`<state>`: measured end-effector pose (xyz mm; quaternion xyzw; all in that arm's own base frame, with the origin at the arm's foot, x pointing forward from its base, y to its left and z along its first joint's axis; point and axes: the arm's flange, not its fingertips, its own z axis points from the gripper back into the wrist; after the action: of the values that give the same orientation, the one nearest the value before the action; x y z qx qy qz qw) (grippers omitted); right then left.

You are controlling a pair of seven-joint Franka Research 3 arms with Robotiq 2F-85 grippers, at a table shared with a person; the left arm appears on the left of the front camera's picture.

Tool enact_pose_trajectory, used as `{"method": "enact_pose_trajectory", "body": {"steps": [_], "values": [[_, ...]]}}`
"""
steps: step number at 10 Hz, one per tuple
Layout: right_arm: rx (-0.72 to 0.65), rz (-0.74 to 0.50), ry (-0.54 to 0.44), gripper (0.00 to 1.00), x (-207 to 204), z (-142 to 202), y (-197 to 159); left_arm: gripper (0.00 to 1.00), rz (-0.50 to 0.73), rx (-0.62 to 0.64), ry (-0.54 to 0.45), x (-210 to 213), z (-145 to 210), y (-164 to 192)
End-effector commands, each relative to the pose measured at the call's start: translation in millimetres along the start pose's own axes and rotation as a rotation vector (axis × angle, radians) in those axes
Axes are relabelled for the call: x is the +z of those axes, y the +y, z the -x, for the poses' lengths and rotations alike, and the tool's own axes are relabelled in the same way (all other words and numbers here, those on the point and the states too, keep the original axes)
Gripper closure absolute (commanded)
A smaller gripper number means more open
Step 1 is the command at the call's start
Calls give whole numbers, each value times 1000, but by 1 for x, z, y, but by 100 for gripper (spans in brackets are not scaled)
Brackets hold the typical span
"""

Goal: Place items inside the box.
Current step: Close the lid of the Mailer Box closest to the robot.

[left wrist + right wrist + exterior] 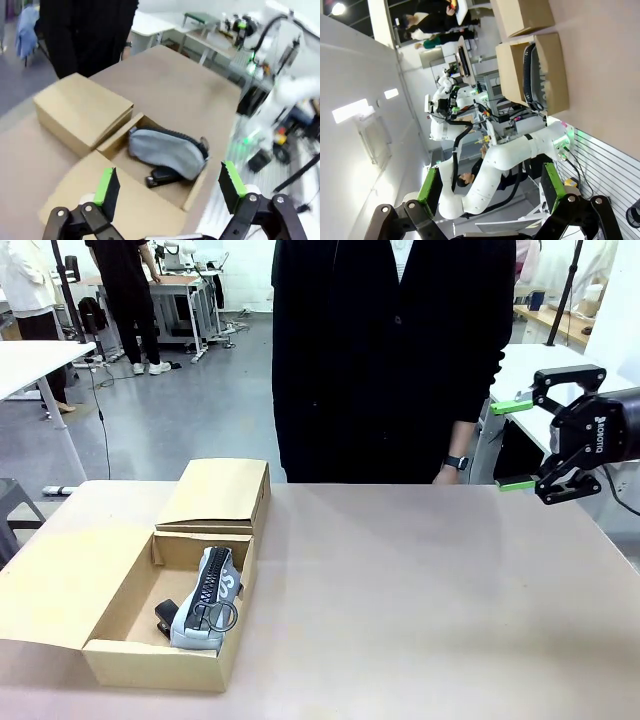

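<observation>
1. Our right hand (518,445) hangs high at the right edge of the surface (420,580), its green pads spread wide, one above the other, and nothing between them.
2. Our left hand (170,187) hovers off to the left of the box, jaws wide and empty too; in its wrist view the box lies just ahead of and beneath the fingers.
3. From there outward, the cardboard box (125,580) sits at the left side of the surface, its long axis running from our side toward the person. The near compartment is open, its flap laid out flat to the left; the far compartment's lid (218,492) is shut.
4. Inside the open compartment lies the grey-blue pouch (208,592), zipper up, lengthwise along the box. The black-handled scissors (215,617) rest on its near end, and a black object, probably the stapler (162,176), lies against its side.
5. We judge the left hand far nearer the box; the right hand is well apart from it, across the bare surface.
</observation>
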<state>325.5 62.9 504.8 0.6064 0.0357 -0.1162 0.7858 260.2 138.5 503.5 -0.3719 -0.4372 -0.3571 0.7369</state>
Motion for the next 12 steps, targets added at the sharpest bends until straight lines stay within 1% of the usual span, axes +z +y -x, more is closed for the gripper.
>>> {"method": "enact_pose_trajectory", "body": {"steps": [1, 2, 3, 4, 5, 7, 8, 9, 10, 11, 12], "values": [[15, -15, -15, 0, -1, -2, 4, 0, -216, -731, -208, -48, 58, -37], [15, -15, -15, 0, -1, -2, 4, 0, -192, -825, -266, -60, 62, -46], [15, -15, -15, 0, -1, -2, 4, 0, -184, -902, -268, -70, 73, -47], [15, -15, -15, 0, -1, -2, 4, 0, -247, -813, -111, -81, 81, -40], [15, -15, -15, 0, -1, -2, 4, 0, -64, -488, -38, -2, -9, 10], [15, -15, -15, 0, -1, -2, 4, 0, -64, -488, -38, -2, -9, 10], [15, -15, -15, 0, -1, -2, 4, 0, -96, -596, -48, -3, -6, 20], [15, -15, -15, 0, -1, -2, 4, 0, 79, -589, 126, -5, 10, 47], [15, -15, -15, 0, -1, -2, 4, 0, 157, -579, 154, -12, 28, 81], [15, -15, -15, 0, -1, -2, 4, 0, 169, -550, 157, -19, 44, 104], [15, -15, -15, 0, -1, -2, 4, 0, 151, -530, 178, -29, 63, 118]]}}
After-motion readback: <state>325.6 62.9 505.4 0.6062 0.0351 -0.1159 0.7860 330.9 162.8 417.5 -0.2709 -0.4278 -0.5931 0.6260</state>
